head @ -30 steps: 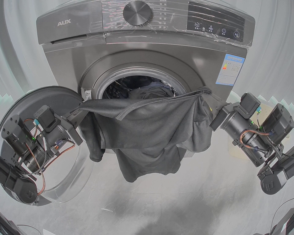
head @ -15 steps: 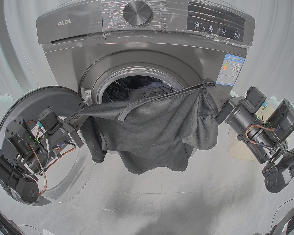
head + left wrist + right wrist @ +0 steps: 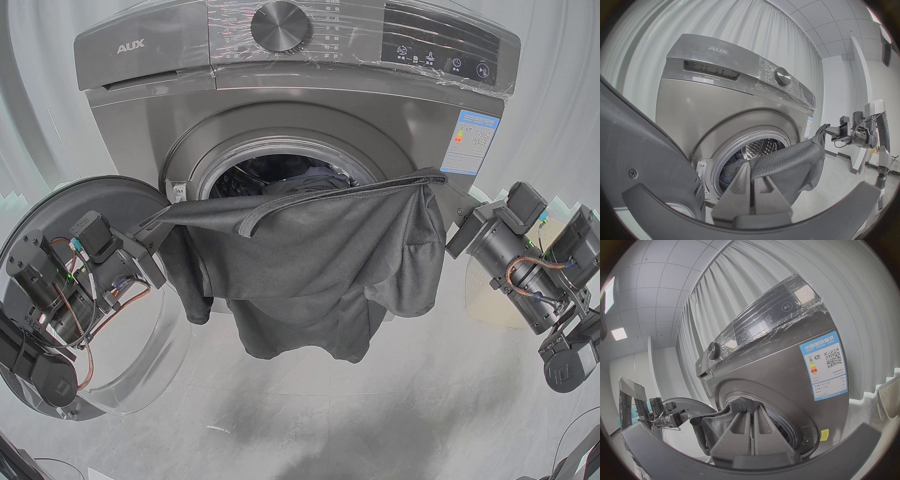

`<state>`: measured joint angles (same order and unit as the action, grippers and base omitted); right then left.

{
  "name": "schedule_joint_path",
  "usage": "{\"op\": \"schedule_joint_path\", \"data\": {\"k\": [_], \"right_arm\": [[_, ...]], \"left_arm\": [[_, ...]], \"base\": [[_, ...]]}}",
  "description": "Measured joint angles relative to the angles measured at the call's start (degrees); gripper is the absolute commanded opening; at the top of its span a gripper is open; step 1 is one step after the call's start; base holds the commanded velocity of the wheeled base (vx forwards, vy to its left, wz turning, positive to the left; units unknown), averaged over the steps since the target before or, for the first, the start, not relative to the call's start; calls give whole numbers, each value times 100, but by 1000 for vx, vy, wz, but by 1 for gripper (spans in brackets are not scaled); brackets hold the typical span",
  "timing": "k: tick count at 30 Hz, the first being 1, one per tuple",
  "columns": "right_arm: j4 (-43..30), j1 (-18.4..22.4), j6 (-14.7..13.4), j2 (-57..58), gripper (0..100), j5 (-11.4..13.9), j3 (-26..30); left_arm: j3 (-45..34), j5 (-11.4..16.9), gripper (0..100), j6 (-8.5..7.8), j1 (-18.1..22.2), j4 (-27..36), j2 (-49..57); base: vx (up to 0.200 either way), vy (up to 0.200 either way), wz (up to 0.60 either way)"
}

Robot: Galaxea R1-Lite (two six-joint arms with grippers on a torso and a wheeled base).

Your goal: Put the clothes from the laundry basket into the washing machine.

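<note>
**Hands pinching one garment before the open washer**

Head view: grips a dark grey garment (image 3: 312, 250) by its two upper corners, left hand (image 3: 153, 224) pressed together on one near the swung-open door (image 3: 94, 200), right hand (image 3: 453, 203) pressed together on the other at the washing machine (image 3: 300, 112) front. Spans the drum mouth (image 3: 294, 172) with the taut top edge; hangs clear of the floor (image 3: 375, 412). Shows more clothes (image 3: 309, 181) inside the drum.

Left wrist view: clamps left hand (image 3: 751, 170) on a fold of garment (image 3: 787, 159), with right hand (image 3: 832, 130) far off at the opposite corner.

Right wrist view: clamps right hand (image 3: 752, 413) on garment (image 3: 715, 422), with left hand (image 3: 686, 416) at the far end.
</note>
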<state>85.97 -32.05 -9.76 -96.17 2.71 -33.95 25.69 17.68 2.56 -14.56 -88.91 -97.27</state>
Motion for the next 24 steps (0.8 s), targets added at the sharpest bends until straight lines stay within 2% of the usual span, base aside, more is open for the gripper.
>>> {"op": "schedule_joint_path", "data": {"k": [10,17,24], "right_arm": [[6,94,-6,9,0,52,74],[39,20,-13,-40,0,22,201],[110,-394,-28,-346,0,-68,468]], "left_arm": [[38,-6,0,17,-77,6,0],[229,-50,0,1,-694,4,-88],[645,-90,0,-10,-1140,1,-422]], "base": [[0,0,0],[0,0,0],[0,0,0]]}}
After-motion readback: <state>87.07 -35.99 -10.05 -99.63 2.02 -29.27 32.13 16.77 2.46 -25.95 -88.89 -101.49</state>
